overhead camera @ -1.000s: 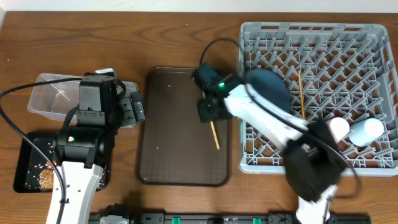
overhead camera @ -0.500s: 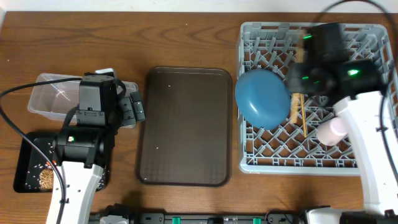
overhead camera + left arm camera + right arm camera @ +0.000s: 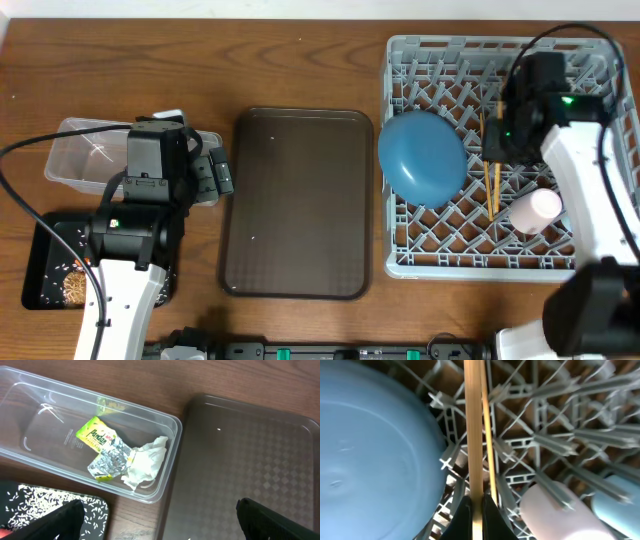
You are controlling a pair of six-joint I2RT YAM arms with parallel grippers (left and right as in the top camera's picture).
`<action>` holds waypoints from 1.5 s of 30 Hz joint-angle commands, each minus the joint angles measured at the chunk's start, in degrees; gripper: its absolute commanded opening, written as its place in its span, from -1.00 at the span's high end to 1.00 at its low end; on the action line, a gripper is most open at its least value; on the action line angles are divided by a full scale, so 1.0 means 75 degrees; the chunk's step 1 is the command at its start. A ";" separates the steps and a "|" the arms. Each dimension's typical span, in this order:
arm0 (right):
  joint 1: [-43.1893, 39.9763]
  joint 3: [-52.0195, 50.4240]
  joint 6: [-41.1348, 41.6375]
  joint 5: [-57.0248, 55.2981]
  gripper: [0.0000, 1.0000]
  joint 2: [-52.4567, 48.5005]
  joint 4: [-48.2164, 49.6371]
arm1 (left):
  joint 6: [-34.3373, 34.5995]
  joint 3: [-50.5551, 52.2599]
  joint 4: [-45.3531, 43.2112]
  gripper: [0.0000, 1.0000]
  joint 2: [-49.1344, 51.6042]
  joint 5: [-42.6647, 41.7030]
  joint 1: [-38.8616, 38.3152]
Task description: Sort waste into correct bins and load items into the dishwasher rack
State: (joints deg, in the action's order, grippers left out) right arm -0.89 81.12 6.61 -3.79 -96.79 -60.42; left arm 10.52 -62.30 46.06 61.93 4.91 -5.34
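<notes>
- The right tool [image 3: 474,510] has its two fingers pressed together on one wooden chopstick [image 3: 473,435], which runs straight away from the fingers in the wrist view.
- A second chopstick [image 3: 489,450] lies just beside it – thinner in the picture, so we judge it is lower, already among the pegs.
- Both are over the dishwasher rack [image 3: 560,50], between the blue plate [image 3: 422,158] on one side and the pink cup [image 3: 555,510] and light blue cup [image 3: 620,505] on the other.
- We judge the step in hand is loading the chopsticks; the next move calls for lowering the held one flat beside the other, then opening the fingers without pushing the plate.
- The left tool [image 3: 159,507] stands wide open and holds nothing.
- Below it the clear tub [image 3: 30,435] has the wrapper [image 3: 102,442] inside, and the black tray [image 3: 50,505] carries rice [image 3: 30,500].
- The brown serving tray [image 3: 300,200] lies between them on the table [image 3: 300,60].
</notes>
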 commanded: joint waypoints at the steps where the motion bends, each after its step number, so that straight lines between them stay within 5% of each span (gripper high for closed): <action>1: -0.0009 -0.0038 0.0143 0.0111 0.69 -0.0201 0.0157 | 0.0070 -0.0061 -0.0003 -0.96 0.0017 0.0070 0.0041; 2: 0.0012 -0.0035 0.0140 0.0111 0.30 -0.0195 0.0230 | 0.0070 -0.0061 -0.0003 -0.96 0.0017 0.0070 0.0038; 4: 0.0070 0.0082 0.0134 0.0111 0.08 -0.0073 0.0277 | 0.0070 -0.0061 -0.0003 -0.96 0.0017 0.0070 0.0041; 12: 0.0303 0.0702 -0.0038 0.1577 -0.05 0.1591 0.0108 | 0.0070 -0.0061 -0.0003 -0.96 0.0017 0.0070 0.0041; 13: 0.0347 0.0705 -0.0038 0.1912 -0.28 0.1891 0.0111 | 0.0070 -0.0061 -0.0003 -0.96 0.0017 0.0070 0.0041; 14: 0.0391 0.0705 -0.0038 0.2215 -0.99 0.2183 0.0114 | 0.0070 -0.0061 -0.0003 -0.96 0.0017 0.0070 0.0041; 22: 0.0729 0.0705 0.0009 0.3328 -0.98 0.4366 0.0082 | 0.0070 -0.0061 -0.0003 -0.96 0.0017 0.0070 0.0041; 34: 0.0720 0.0224 -0.1376 0.0935 -0.98 0.6589 -0.1352 | 0.0070 -0.0061 -0.0003 -0.96 0.0017 0.0070 0.0041; 45: 0.0606 -0.5508 -0.1346 0.0764 -0.99 0.9885 0.3809 | 0.0070 -0.0061 -0.0003 -0.95 0.0017 0.0070 0.0041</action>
State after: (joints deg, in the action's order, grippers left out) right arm 4.10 48.01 -2.85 2.92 -27.70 -35.20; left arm 10.55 -62.28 46.02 61.95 4.93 -5.34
